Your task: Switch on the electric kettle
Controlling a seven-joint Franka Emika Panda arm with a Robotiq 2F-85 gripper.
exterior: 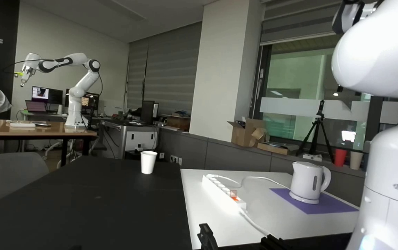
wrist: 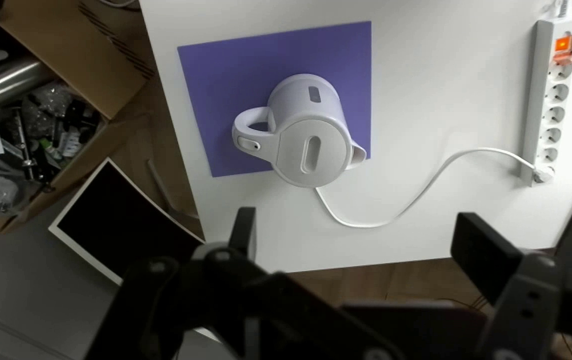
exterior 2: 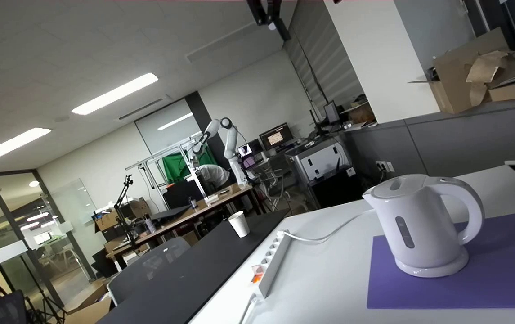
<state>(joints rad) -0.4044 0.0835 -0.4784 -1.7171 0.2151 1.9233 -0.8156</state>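
The white electric kettle (exterior: 305, 182) stands upright on a purple mat in both exterior views, and it also shows there (exterior 2: 419, 234). In the wrist view the kettle (wrist: 310, 150) is seen from above, lid shut, spout to the right and handle to the left. A small oval button (wrist: 249, 143) sits on top of the handle. My gripper (wrist: 358, 232) is open and empty, high above the white table, with the kettle ahead of its fingers and apart from them. Dark gripper parts (exterior 2: 268, 15) also show at the top edge of an exterior view.
A white power strip (wrist: 540, 100) with a glowing orange switch lies on the white table (wrist: 430, 100); the kettle's cord (wrist: 365, 226) is plugged into it. The purple mat (wrist: 221, 75) lies under the kettle. A white cup (exterior: 148, 163) stands on the black table (exterior: 98, 198).
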